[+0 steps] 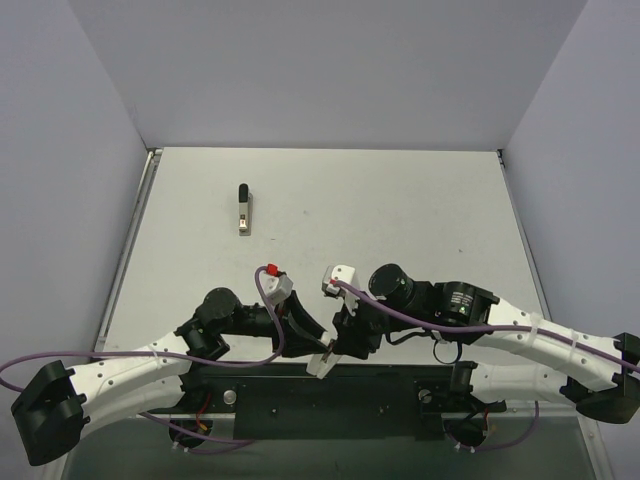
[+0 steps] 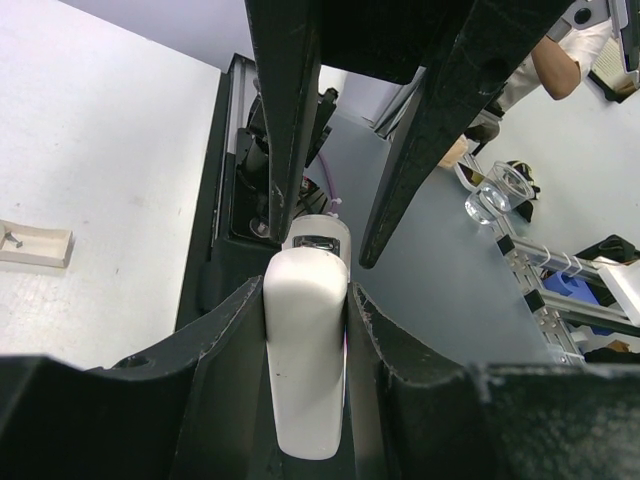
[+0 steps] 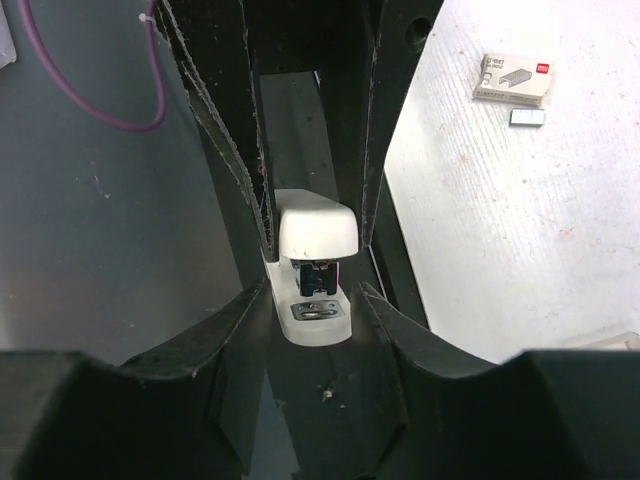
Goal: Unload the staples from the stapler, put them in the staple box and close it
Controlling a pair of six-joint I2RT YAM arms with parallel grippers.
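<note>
At the near edge of the table (image 1: 400, 200), the left gripper (image 1: 308, 338) and the right gripper (image 1: 342, 345) are both clamping the stapler (image 1: 322, 362) — one from each side.

white plastic stapler (image 1: 322, 360): between left gripper (image 2: 305, 292) and right gripper (image 3: 313, 290), above black metal base rail (image 1: 380, 385) | small cardboard staple box (image 3: 513, 78): on grey table (image 1: 400, 200), farther back than right gripper | short metal staple strip (image 3: 527, 118): just beside box, nearer gripper
</note>
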